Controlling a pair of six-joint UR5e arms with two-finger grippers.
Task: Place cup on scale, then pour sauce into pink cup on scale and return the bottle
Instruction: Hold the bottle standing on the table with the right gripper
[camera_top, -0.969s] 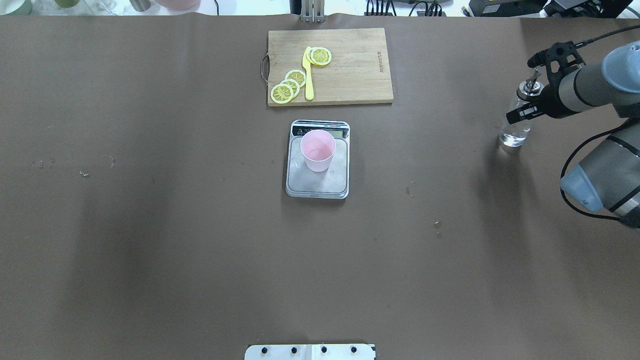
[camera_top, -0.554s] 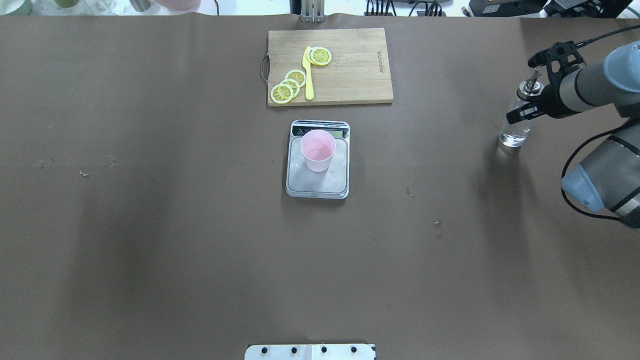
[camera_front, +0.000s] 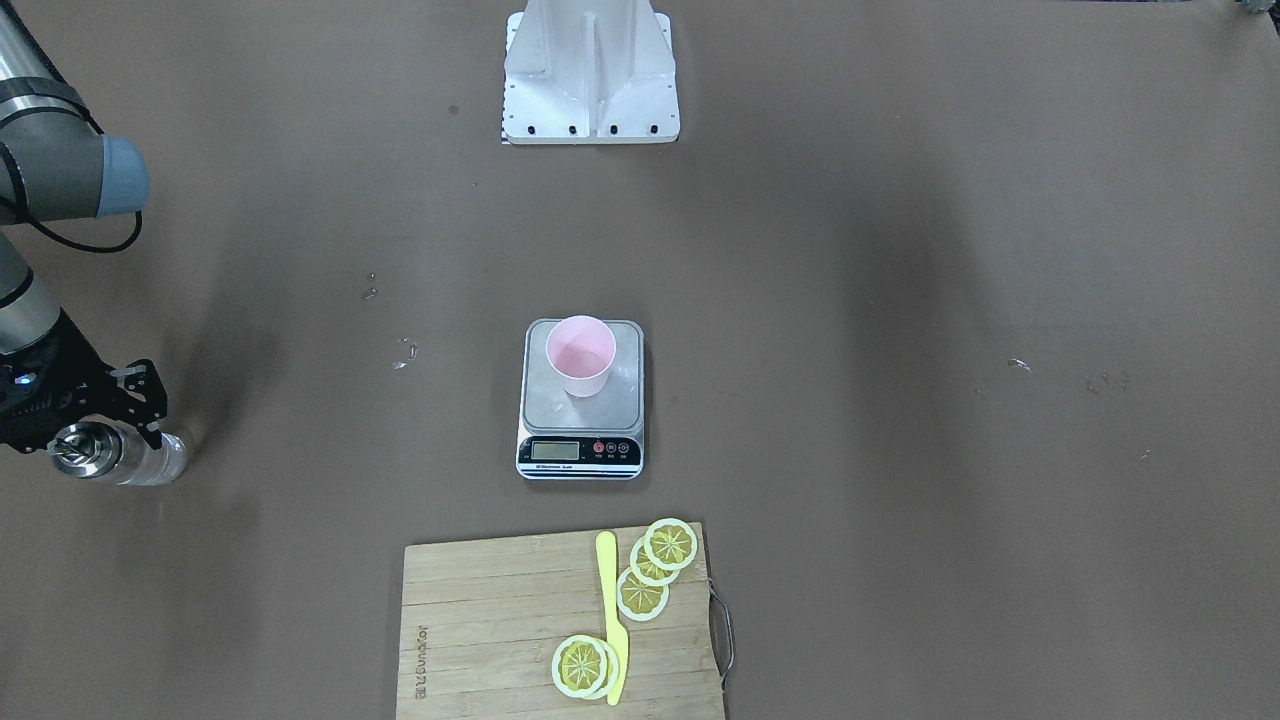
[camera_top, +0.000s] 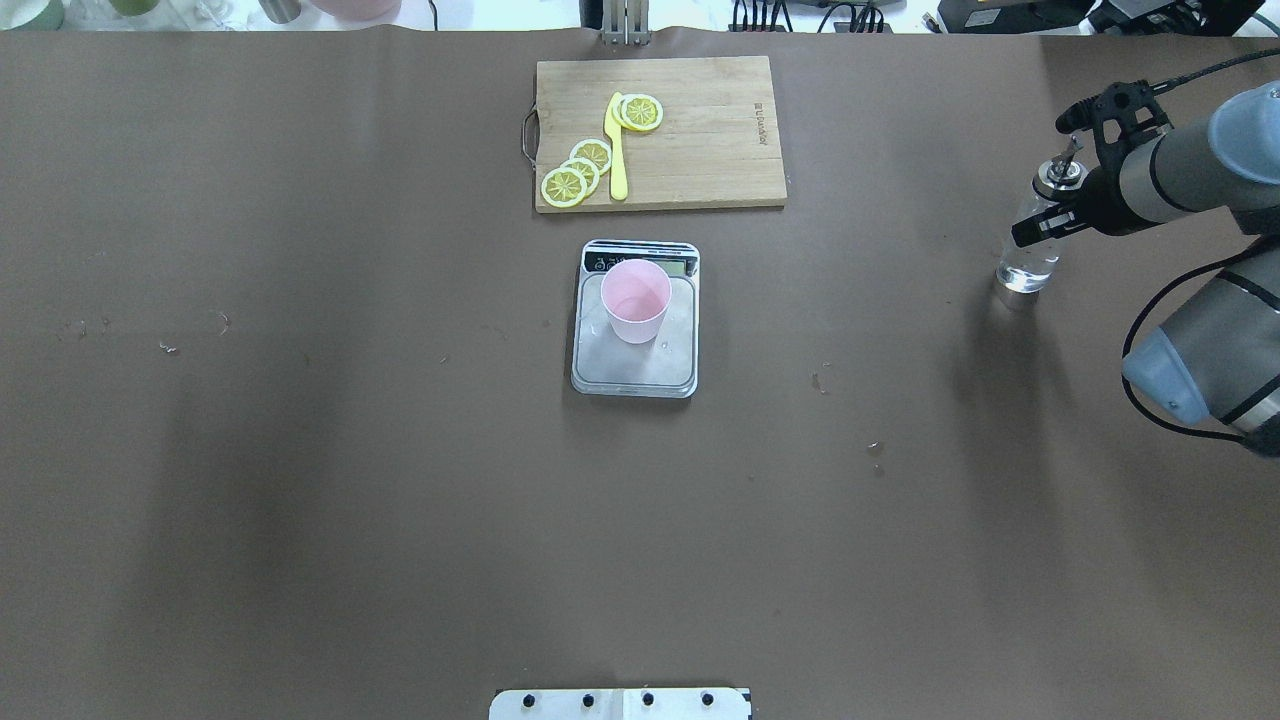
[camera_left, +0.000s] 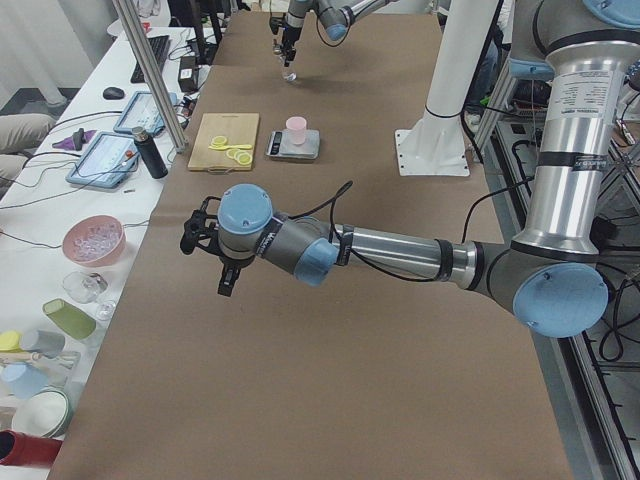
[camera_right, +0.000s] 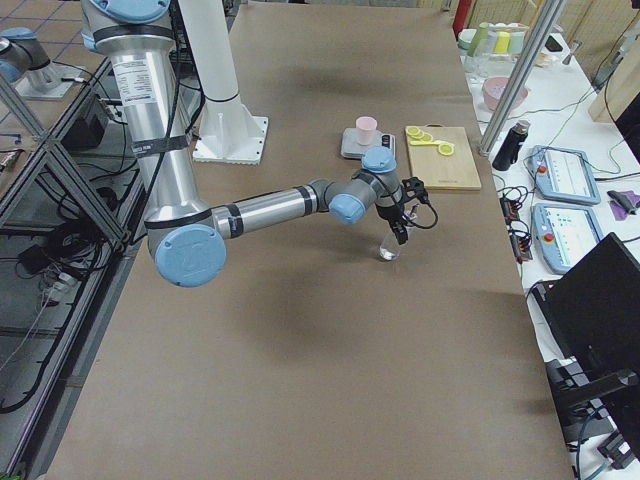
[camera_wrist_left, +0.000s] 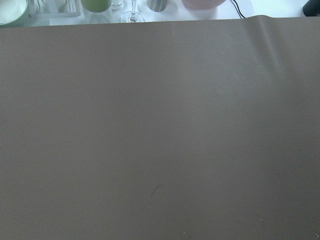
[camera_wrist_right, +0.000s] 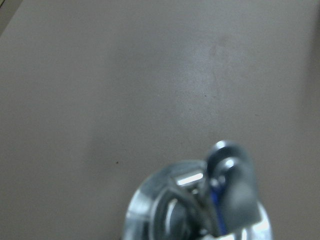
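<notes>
The pale pink cup (camera_top: 635, 300) stands upright on the silver scale (camera_top: 630, 378) at mid-table; both also show in the front-facing view, the cup (camera_front: 580, 368) and the scale (camera_front: 580, 455). My right gripper (camera_top: 1047, 195) is shut on the clear glass bottle (camera_top: 1030, 255) at the table's far right. The bottle is upright, its base at or just above the table, with clear sauce (camera_top: 1022, 278) low inside. Its metal spout cap (camera_wrist_right: 190, 205) fills the bottom of the right wrist view. My left gripper (camera_left: 212, 255) shows only in the exterior left view, over bare table; I cannot tell whether it is open or shut.
A wooden cutting board (camera_top: 700, 150) with lemon slices (camera_top: 575, 175) and a yellow knife (camera_top: 617, 150) lies beyond the scale. The robot's white base plate (camera_top: 620, 703) is at the near edge. Bowls and cups (camera_wrist_left: 95, 5) stand past the far edge.
My right arm and the bottle have not moved. The cup and the scale have not moved.
</notes>
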